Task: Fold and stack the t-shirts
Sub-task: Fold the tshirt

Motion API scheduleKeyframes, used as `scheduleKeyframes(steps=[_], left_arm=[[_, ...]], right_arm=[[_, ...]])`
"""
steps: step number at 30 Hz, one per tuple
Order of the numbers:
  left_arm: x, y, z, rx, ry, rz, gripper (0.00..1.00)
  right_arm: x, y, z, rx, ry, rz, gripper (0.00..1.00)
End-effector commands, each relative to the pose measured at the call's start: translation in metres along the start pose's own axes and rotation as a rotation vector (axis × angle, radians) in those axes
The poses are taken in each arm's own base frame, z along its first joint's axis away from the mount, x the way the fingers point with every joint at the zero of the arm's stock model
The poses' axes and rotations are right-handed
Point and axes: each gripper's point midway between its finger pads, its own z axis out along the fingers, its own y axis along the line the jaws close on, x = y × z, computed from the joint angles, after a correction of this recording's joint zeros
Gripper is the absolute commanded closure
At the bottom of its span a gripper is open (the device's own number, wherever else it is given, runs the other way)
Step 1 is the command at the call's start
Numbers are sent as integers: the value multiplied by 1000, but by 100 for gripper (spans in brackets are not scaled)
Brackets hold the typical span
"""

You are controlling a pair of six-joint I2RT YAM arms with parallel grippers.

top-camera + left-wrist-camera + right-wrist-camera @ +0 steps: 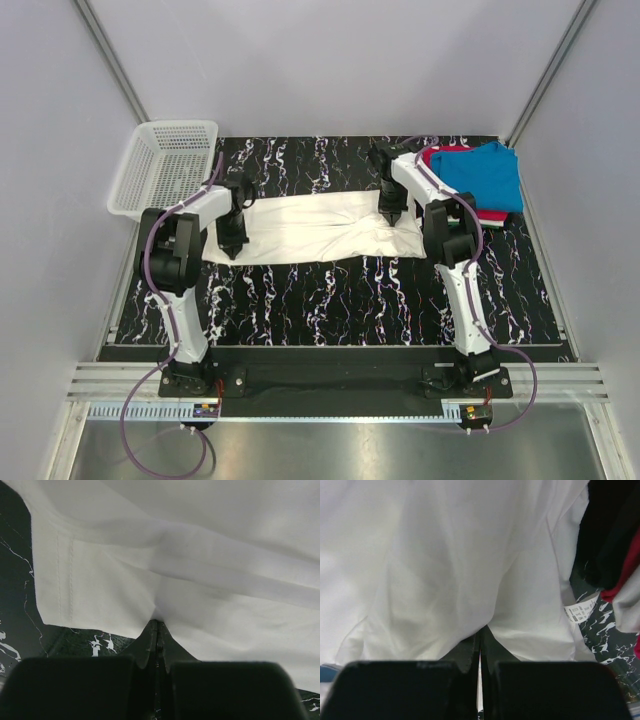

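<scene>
- Table [330, 300]: black with marbled veining; the near strip is bare.
- Left end effector [232, 248]: jaws pressed together, pinching a pucker of cloth at the near-left edge of the white tee, just beside a stitched hem.
- White tee [310, 228]: lies mid-table as a long flat band running left to right, several layers thick. Soft, light and limp, so it will likely sag and drag if lifted from one point. Best taken at both ends together, at hems or folded edges, where the layers give bulk.
- Right end effector [391, 215]: jaws closed, tips buried in the tee's right end; it appears to grip cloth there.
- Blue tee [485, 175]: folded at the far right corner, on top of a red tee [492, 215].
- Basket [180, 124]: white mesh, at the far left corner.
</scene>
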Motion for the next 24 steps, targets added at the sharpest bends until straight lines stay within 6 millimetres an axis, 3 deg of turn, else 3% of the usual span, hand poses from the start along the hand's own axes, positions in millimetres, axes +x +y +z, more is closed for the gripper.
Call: scheduleKeyframes(steps=[1, 11, 13, 18, 24], left_arm=[[4, -5, -2, 17, -28, -2, 100], [24, -15, -6, 42, -13, 20, 100], [28, -23, -7, 60, -13, 33, 100], [40, -40, -11, 88, -1, 73, 100], [72, -62, -20, 135, 24, 142, 100]], right_arm=[[-1, 4, 14, 22, 1, 7, 100], [-18, 26, 30, -28, 2, 8, 100], [-25, 32, 26, -57, -7, 3, 100], [-29, 43, 37, -108, 15, 2, 100], [-38, 62, 35, -220, 3, 4, 100]])
